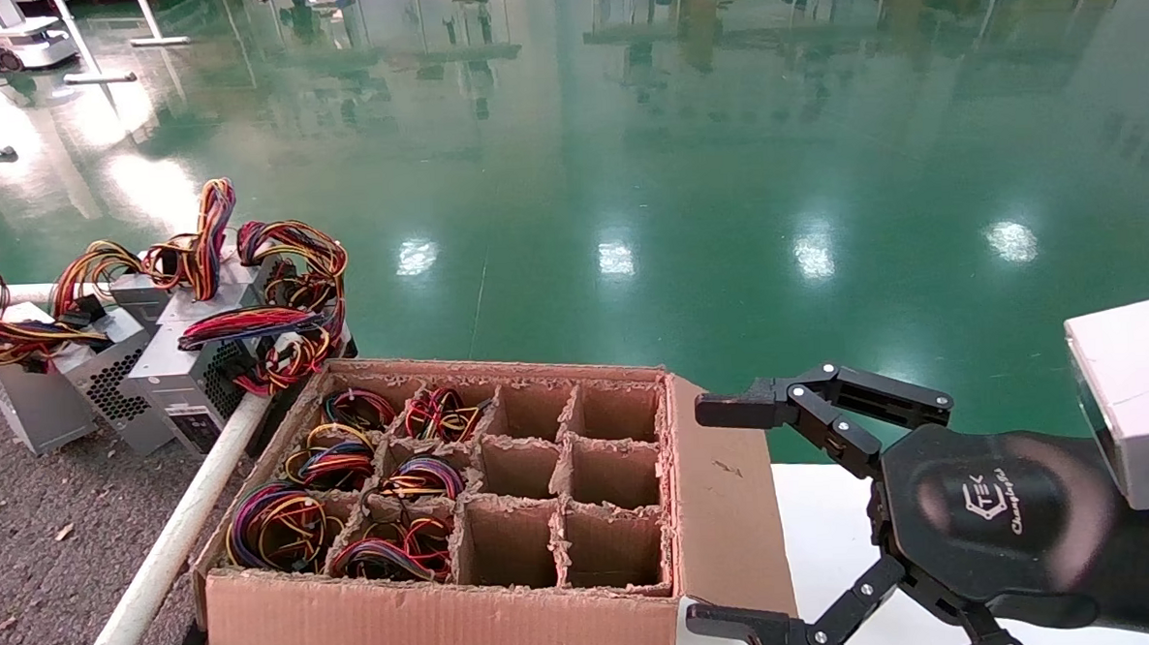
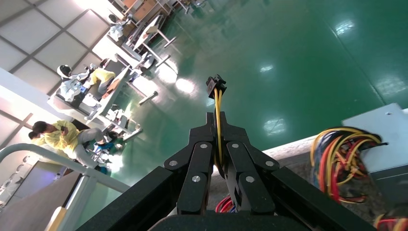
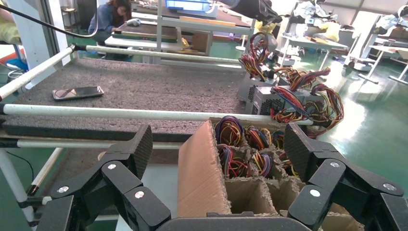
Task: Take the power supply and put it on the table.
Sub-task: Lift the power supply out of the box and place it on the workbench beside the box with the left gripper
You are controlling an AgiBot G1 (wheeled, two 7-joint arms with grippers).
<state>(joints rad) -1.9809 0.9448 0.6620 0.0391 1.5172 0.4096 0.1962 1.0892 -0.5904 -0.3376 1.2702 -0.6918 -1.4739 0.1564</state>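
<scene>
Several silver-grey power supplies (image 1: 179,364) with red, yellow and black wire bundles stand on the dark speckled table (image 1: 22,540) at the left. My left gripper (image 2: 218,120) is out of the head view. In the left wrist view it is shut on a thin yellow-and-black wire ending in a black connector (image 2: 216,86), and red wires show under its fingers. Another power supply (image 2: 385,130) lies close beside it by the table rail. My right gripper (image 1: 709,515) hangs open and empty over the white surface, right of the cardboard box (image 1: 432,619).
The box has a grid of cells; the left ones hold wire bundles (image 1: 278,524) and the right ones are bare. A white round rail (image 1: 167,544) runs between table and box. A phone (image 3: 77,92) lies far back on the table. Green floor lies beyond.
</scene>
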